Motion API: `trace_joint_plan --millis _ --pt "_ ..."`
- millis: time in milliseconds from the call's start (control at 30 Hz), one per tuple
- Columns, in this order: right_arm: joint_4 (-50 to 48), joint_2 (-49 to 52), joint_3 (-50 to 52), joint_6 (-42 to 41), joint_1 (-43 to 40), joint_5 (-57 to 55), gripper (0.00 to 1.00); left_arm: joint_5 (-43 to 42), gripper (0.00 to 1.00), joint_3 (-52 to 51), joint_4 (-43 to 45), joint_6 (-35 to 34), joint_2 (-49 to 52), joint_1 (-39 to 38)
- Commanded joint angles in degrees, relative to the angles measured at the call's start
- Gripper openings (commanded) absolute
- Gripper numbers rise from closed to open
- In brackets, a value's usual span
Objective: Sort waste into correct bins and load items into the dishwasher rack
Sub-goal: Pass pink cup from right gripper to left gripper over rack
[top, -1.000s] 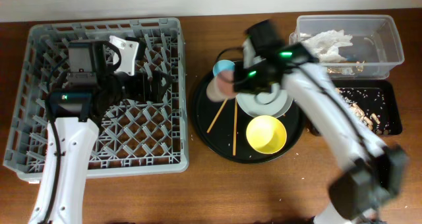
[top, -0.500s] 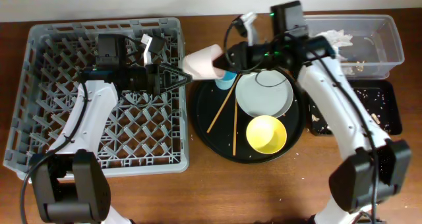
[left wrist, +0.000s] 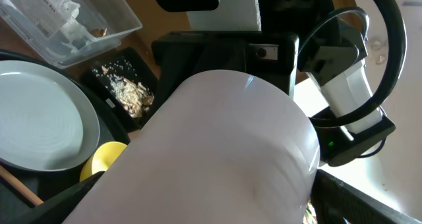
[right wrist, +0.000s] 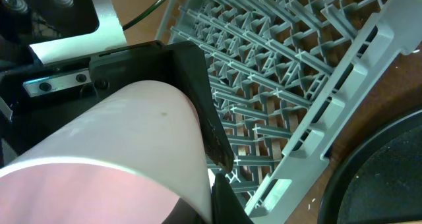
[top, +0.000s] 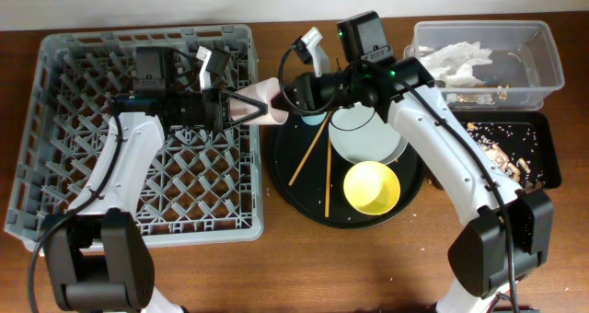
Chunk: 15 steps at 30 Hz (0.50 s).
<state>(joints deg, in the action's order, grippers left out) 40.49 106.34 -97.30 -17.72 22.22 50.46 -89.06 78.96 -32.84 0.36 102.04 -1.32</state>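
Note:
The pale pink cup (top: 261, 105) lies on its side in the air over the right edge of the grey dishwasher rack (top: 55, 120). My right gripper (top: 284, 109) is shut on its rim; one finger (right wrist: 221, 201) sits outside the wall. My left gripper (top: 250, 108) is open, its jaws on either side of the cup's closed end, which fills the left wrist view (left wrist: 224, 151). The plate (top: 368, 140), yellow bowl (top: 372, 186), blue cup (top: 315, 120) and two chopsticks (top: 305, 160) lie on the round black tray (top: 285, 186).
The clear tub (top: 545, 66) at the back right holds white tissues (top: 460, 59). The shallow black tray (top: 543, 143) in front of it holds beige food scraps (top: 502, 156). My right arm spans over the plate.
My right gripper has carried the pink cup left and up, from just right of the rack's edge into the open jaws of my left gripper. The left arm has moved right and turned.

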Motion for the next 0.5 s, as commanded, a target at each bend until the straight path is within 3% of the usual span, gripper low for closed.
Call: trace_joint_plan --millis 0,67,133,200,367,467 --pt "0.8 0.2 1.2 0.8 0.7 -3.3 0.04 -1.1 0.81 0.7 4.8 -3.5 0.1 0.0" --pt "0.4 0.2 1.2 0.8 0.6 -4.9 0.07 -1.1 0.75 0.7 6.3 -4.3 0.1 0.0" --pt "0.5 0.2 1.2 0.8 0.7 -5.1 0.3 -1.1 0.69 0.7 6.9 -4.3 0.1 0.0" --pt "0.6 0.2 1.2 0.8 0.6 -5.0 0.63 -1.1 0.67 0.7 8.1 -4.3 0.1 0.0" --pt "0.7 -0.1 1.1 0.8 -6.3 3.5 0.7 -1.1 0.67 0.7 8.8 -4.2 0.1 5.5" --pt "2.4 -0.2 1.1 0.8 -15.1 8.7 0.88 -0.7 0.67 0.7 9.3 -4.3 -0.1 10.4"
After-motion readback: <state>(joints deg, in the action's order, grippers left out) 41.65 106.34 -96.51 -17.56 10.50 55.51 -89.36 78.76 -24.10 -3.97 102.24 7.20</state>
